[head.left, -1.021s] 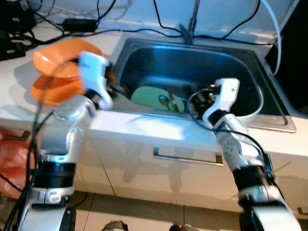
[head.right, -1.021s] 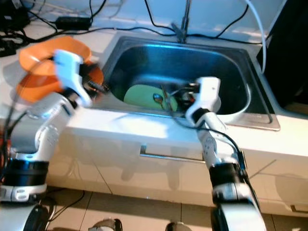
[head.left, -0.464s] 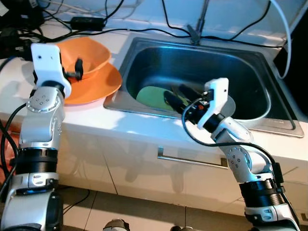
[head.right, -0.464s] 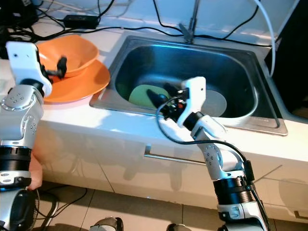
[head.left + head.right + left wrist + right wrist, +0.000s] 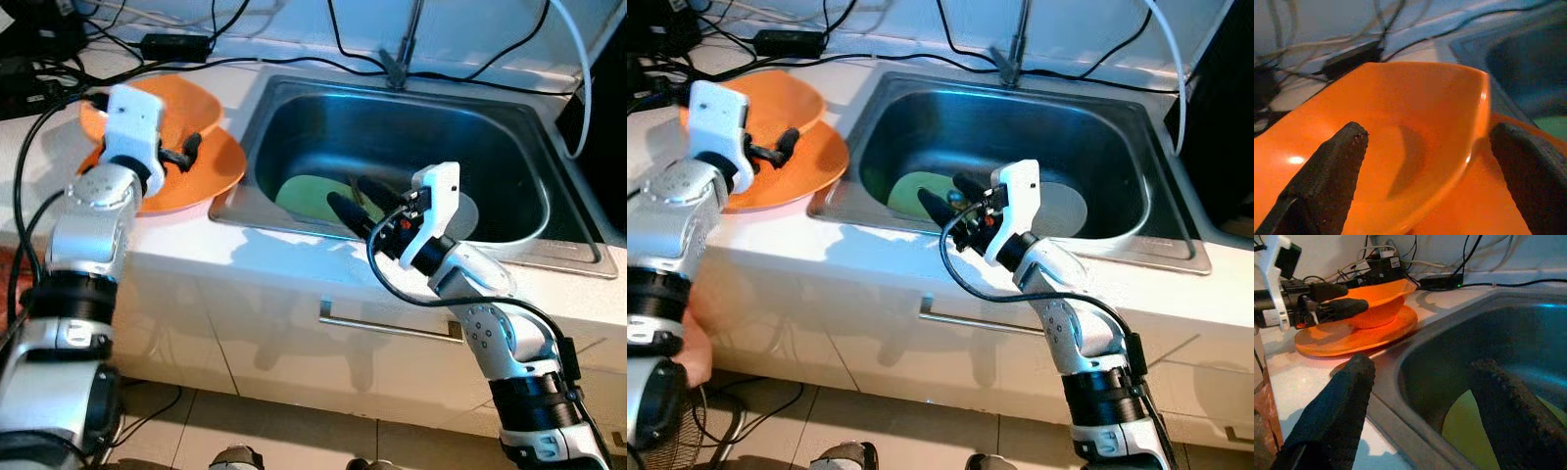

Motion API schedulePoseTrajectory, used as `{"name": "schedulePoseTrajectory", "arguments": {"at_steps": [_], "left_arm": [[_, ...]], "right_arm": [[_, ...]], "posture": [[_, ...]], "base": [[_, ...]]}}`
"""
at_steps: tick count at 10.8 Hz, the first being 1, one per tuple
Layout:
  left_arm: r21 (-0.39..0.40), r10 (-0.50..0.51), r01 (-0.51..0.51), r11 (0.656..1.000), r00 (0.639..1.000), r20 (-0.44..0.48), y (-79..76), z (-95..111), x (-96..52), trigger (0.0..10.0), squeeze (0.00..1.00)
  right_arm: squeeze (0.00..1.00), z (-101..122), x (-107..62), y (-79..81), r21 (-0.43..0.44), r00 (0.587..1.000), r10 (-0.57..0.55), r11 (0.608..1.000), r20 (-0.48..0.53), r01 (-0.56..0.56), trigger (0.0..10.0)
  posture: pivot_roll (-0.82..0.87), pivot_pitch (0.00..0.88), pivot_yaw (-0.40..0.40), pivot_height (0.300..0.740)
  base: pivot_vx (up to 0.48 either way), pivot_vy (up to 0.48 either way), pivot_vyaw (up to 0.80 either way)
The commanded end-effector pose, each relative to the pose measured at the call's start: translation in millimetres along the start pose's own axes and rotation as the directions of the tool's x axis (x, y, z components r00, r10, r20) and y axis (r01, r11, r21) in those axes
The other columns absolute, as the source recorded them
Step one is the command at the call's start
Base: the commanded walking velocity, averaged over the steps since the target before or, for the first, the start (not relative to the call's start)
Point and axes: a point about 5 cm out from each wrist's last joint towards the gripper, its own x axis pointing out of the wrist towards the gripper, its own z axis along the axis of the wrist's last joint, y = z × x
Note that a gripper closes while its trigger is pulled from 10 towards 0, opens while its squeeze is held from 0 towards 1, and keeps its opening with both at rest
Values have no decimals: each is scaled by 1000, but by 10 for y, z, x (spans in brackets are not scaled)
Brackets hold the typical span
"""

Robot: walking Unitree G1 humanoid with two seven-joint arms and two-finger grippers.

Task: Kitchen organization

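Observation:
An orange bowl [image 5: 193, 102] rests on an orange plate [image 5: 214, 172] on the white counter, left of the steel sink [image 5: 392, 127]. My left gripper [image 5: 184, 153] is open at the bowl's near side, and its wrist view has the bowl [image 5: 1415, 122] between the two spread fingers. My right gripper [image 5: 359, 200] is open too. It hovers over the sink's front left part, above a green plate [image 5: 306, 195] on the sink floor. A pale grey plate [image 5: 1064, 209] lies beside the green one. The right wrist view shows the bowl [image 5: 1376, 296] and the left gripper [image 5: 1361, 294].
The faucet [image 5: 397, 62] stands at the back of the sink. Black cables and a power adapter [image 5: 176, 44] lie along the counter's back edge. A drawer handle [image 5: 387, 325] runs below the counter front.
My left gripper has moved right, in toward the bowl's near side. The right gripper has stayed over the green plate with its fingers spread a little wider.

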Motion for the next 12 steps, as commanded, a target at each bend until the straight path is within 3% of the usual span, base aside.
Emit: {"name": "schedulePoseTrajectory", "arguments": {"at_steps": [1, 3, 7, 8, 9, 10, 12], "left_arm": [[75, -63, 63, 995, 998, -7, -16, 49, 22, 10000, 0], [159, -135, 145, 977, 988, -77, -11, -6, 28, 10000, 0], [145, -209, 235, 961, 962, -178, 70, -152, 30, 10000, 0], [130, -224, 250, 960, 956, -187, 70, -181, 34, 4980, 0], [119, -236, 261, 958, 953, -192, 60, -204, 35, 1373, 0], [116, -243, 268, 957, 951, -194, 51, -222, 37, 0, 0], [111, -257, 282, 953, 946, -197, 34, -252, 40, 0, 0]], "right_arm": [[0, 35, -36, -6, -1, 1000, -2, 1000, 5, 2, 10000], [0, 33, -45, 1, 2, 1000, 1, 1000, 0, -1, 10000], [0, 19, -86, 78, 19, 998, 56, 998, -25, -55, 10000], [0, 9, -97, 87, 22, 998, 63, 998, -32, -62, 10000], [0, 9, -100, 93, 22, 997, 63, 998, -34, -63, 10000], [0, 8, -103, 94, 23, 997, 62, 998, -35, -62, 10000], [0, 10, -114, 90, 25, 997, 61, 998, -40, -60, 10000]], "posture": [[115, 79, 3, 740], [116, 80, 9, 740], [112, 84, 14, 740], [112, 84, 14, 740], [109, 85, 15, 740], [109, 85, 15, 740], [105, 86, 13, 740]], "base": [[0, 0, 0], [0, 0, 0], [0, 0, 0], [0, 0, 0], [0, 0, 0], [0, 0, 0], [0, 0, 0]]}}
